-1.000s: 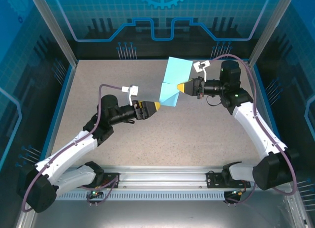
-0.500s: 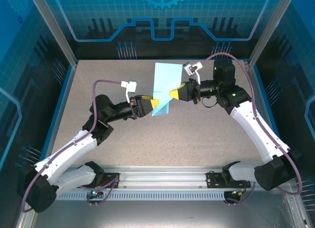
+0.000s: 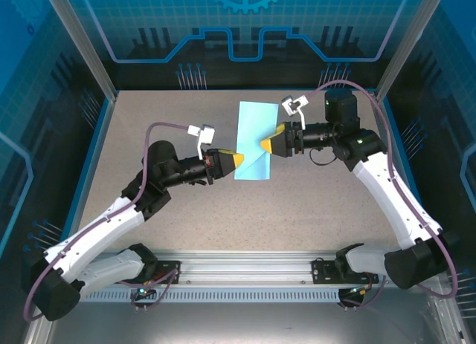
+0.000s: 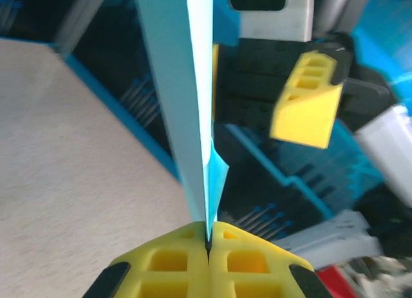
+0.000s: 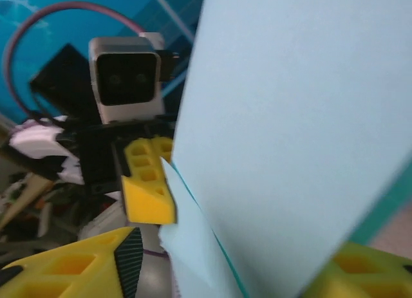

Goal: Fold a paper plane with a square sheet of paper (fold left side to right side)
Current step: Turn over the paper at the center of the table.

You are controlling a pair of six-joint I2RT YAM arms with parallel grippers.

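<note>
Top view: light-blue paper sheet [image 3: 256, 125] sits over the far-centre part of the speckled desk [image 3: 186, 232], between the two arms. It reads as a tall, narrow, creased shape. The upper part is a plain panel. The lower part shows a diagonal fold line and a slightly darker triangular flap. Its underside is lifted clear of the desk.

Left tool [image 3: 236, 160]: reaches in from the left, yellow tips at the sheet's lower-left edge. In the left wrist view the two yellow pads [image 4: 174, 262] are pressed together with the paper's edge pinched in the seam. From there the sheet runs away from the camera edge-on, a thin pale-blue blade with a small loose flap beside it.

Right tool [image 3: 268, 145]: comes in from the right, tips over the sheet's right-hand edge around mid-height. In the right wrist view its yellow fingers [image 5: 71, 269] stand well apart at the bottom corners, with the paper rising between them, large and blurred. The pads are not closed on the sheet. The left wrist view agrees: one right-tool finger [image 4: 302, 108] stands off to the side of the paper, with open space between it and the sheet.

Behind the sheet in the right wrist view are the left arm's grey wrist camera [image 5: 125, 73] and a yellow pad just below it.
</note>
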